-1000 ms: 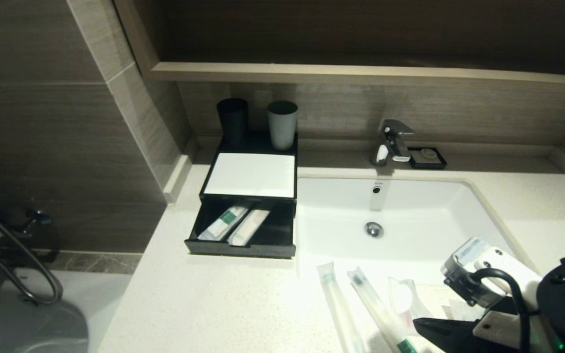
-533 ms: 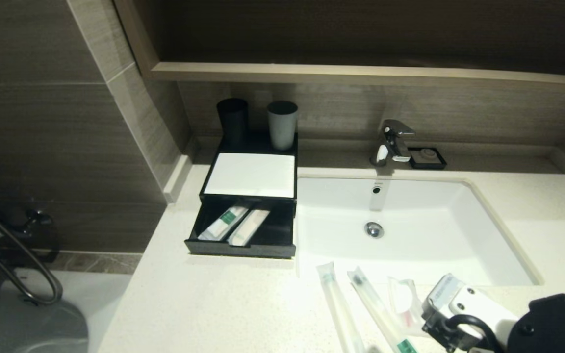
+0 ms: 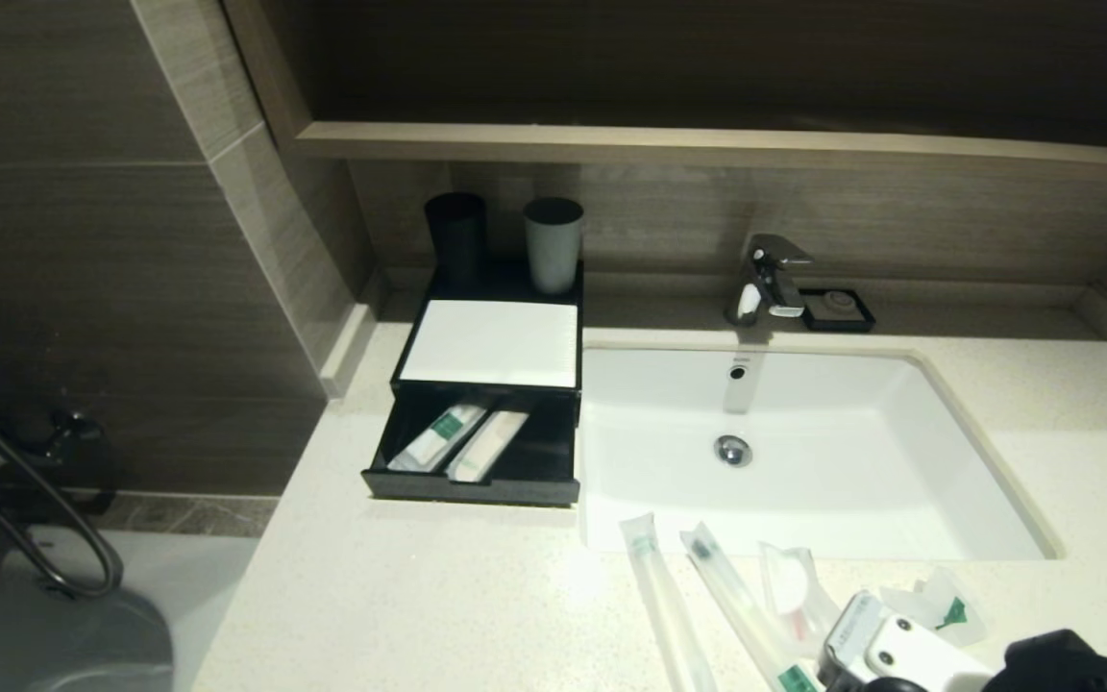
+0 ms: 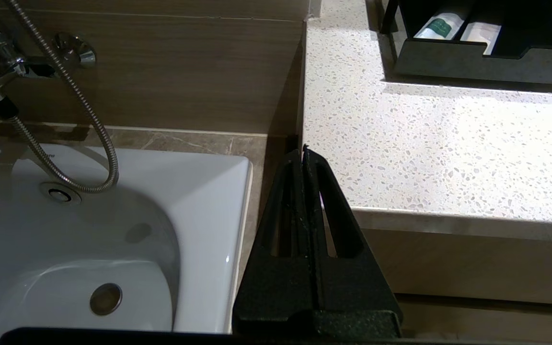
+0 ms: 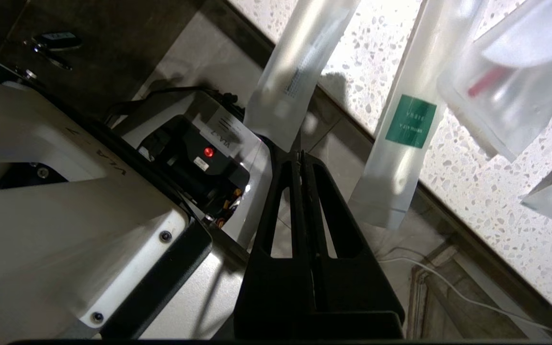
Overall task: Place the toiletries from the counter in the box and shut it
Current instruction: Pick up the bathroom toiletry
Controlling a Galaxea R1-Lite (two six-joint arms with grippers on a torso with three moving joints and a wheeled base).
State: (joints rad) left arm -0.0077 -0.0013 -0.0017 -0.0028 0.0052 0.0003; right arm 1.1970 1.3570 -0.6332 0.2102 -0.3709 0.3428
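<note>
Right arm dropped toward near counter (image 3: 438, 596) edge since earlier frame. Right gripper (image 5: 300, 153) pressed shut, empty, above and just off edge. Long packet (image 5: 403, 120) just beyond tips, long axis overhanging toward jaws. Left gripper (image 4: 303, 149) shut, farther off. Box (image 3: 477, 452) drawer open.

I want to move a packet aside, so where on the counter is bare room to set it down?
Bare counter lies between the open drawer and the near edge, left of the packets. Crowded: in front of the basin, where the packets lie by the right hand.
</note>
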